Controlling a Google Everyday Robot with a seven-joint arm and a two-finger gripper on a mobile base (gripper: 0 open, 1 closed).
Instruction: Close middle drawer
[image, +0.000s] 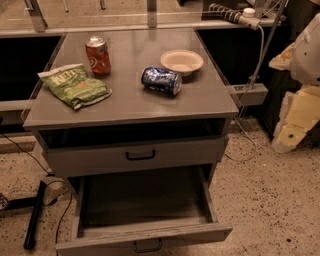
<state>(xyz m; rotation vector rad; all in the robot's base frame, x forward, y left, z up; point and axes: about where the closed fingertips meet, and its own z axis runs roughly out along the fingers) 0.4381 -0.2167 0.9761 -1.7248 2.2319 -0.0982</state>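
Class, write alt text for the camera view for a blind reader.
The middle drawer of a cabinet stands pulled far out and empty; the drawer above is nearly shut. The gripper hangs at the right edge, clear of it. On top: an orange can, a blue can, a chip bag, a bowl.

Open floor (265, 200) lies between the middle drawer (190, 236) and the gripper (292, 131) at right.

Dim scene, warm brownish cast. Light from above: cabinet top (125, 102) carries soft sheen, blue can (161, 81) shows small glints. Heavy shadow under top and inside open middle drawer (145, 197). Black voids either side at back. My gripper (290, 132), right edge, well apart from drawer, glows pale yellow, brightest patch along with bowl (182, 61).
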